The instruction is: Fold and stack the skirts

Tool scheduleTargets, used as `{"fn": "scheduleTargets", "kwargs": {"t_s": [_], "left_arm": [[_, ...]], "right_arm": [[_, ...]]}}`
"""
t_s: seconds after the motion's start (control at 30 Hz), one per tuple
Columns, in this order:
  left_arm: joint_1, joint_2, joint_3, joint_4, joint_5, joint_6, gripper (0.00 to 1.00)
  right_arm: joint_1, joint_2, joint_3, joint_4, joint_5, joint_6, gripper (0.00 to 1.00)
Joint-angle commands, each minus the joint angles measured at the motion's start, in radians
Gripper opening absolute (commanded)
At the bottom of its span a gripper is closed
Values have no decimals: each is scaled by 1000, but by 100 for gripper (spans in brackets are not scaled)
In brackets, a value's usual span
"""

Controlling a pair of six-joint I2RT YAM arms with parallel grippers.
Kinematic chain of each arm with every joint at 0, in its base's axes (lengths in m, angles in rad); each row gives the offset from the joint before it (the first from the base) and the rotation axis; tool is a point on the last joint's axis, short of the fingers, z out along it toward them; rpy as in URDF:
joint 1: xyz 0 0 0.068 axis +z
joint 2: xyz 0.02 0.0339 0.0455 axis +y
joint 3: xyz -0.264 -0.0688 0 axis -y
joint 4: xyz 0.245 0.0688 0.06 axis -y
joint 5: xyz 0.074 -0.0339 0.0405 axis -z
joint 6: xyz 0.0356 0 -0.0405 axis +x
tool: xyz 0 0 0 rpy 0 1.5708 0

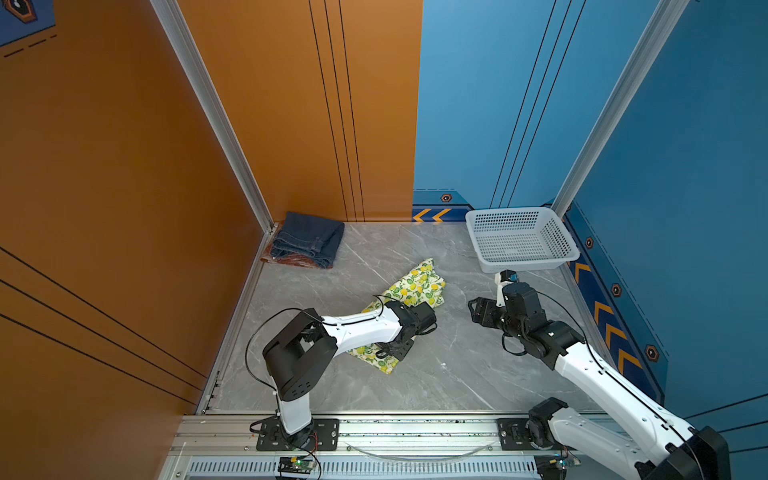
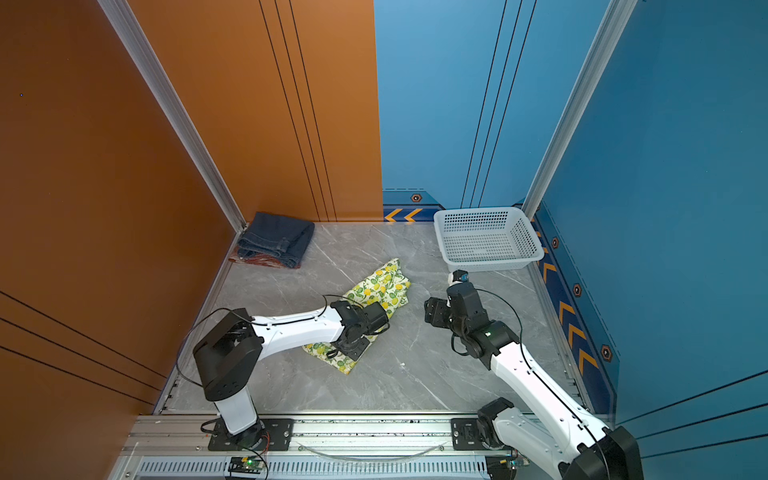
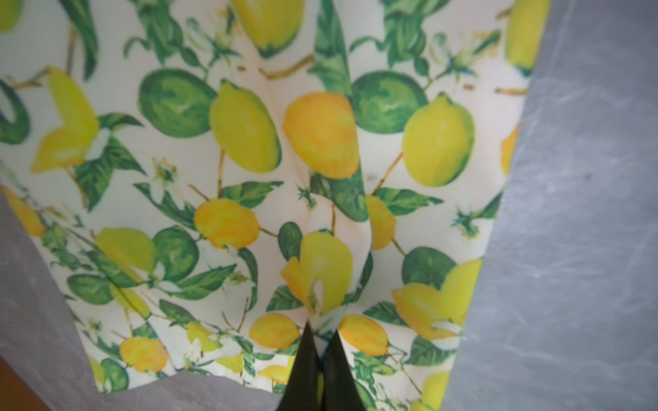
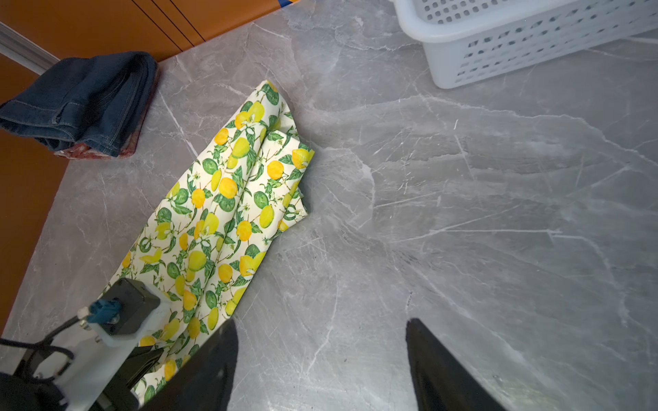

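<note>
The left end effector (image 3: 323, 331) pinches the lemon skirt (image 1: 419, 282).
It lies rumpled on the tabletop (image 1: 457, 374); the right end effector (image 4: 320, 323) hangs nearby, spread wide, empty. The denim skirt (image 1: 309, 239) sits folded atop the plaid skirt (image 1: 286, 261) in the far corner.

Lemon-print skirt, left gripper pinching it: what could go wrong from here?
The left gripper pinches only a small pucker of the lemon-print skirt, so lifting may take just the top layer and open the loose fold.
The right gripper is open above bare tabletop, holding nothing; a one-armed lift may leave the far end dragging and bunching.
</note>
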Motion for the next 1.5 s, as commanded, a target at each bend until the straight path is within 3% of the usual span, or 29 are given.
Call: {"fn": "scheduleTargets", "kwargs": {"t_s": [0.0, 0.17, 0.27, 0.43, 0.53, 0.83, 1.23, 1.37, 1.43, 1.47], "left_arm": [[69, -122, 42, 10, 63, -4, 0], [264, -294, -24, 95, 171, -47, 0], [409, -423, -134, 169, 228, -102, 0], [645, -579, -340, 286, 320, -177, 0], [721, -619, -423, 325, 353, -211, 0], [821, -670, -530, 364, 389, -264, 0], [872, -709, -561, 375, 408, -288, 0], [874, -721, -571, 381, 410, -294, 0], [874, -727, -573, 381, 409, -293, 0], [875, -729, -573, 382, 407, -293, 0]], "right_arm": [[54, 24, 5, 24, 51, -30, 75], [209, 85, 22, 34, 123, -23, 75], [358, 158, 44, 39, 160, 3, 75], [586, 371, 108, 69, 197, 28, 75], [665, 499, 175, 57, 200, 30, 75], [739, 692, 306, 42, 155, 54, 76], [744, 759, 313, 34, 77, 149, 71], [744, 808, 340, 25, 51, 162, 65], [743, 829, 353, 14, 46, 164, 58], [744, 837, 356, 15, 44, 166, 48]]}}
